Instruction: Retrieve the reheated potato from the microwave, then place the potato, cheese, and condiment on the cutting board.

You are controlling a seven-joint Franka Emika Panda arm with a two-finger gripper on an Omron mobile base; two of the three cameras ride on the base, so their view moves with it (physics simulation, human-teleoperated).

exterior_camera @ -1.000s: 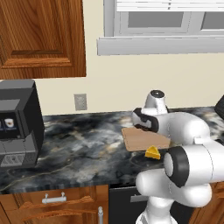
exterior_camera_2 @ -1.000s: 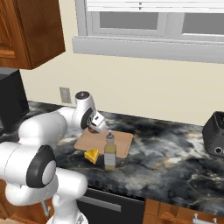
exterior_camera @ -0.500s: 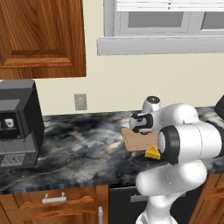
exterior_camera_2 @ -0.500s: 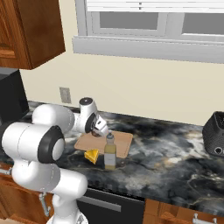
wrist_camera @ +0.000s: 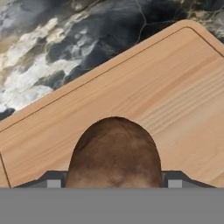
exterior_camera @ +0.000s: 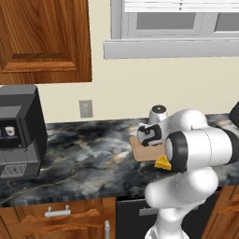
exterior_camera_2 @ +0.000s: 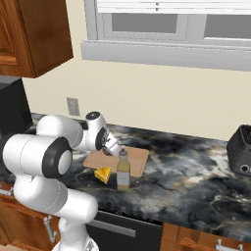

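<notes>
Holding the rough brown potato (wrist_camera: 114,153) between its part-open fingers, the gripper (wrist_camera: 114,183) hovers just above the light wooden cutting board (wrist_camera: 144,100), apparently to set it down; yellow cheese wedge (exterior_camera_2: 103,174) and tan condiment bottle (exterior_camera_2: 123,170) wait beside the board's front edge.

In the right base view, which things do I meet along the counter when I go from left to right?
Wall outlet → cheese → condiment → dark round appliance at the right edge.

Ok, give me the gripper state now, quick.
Gripper: closed on the potato, just above the cutting board.
</notes>
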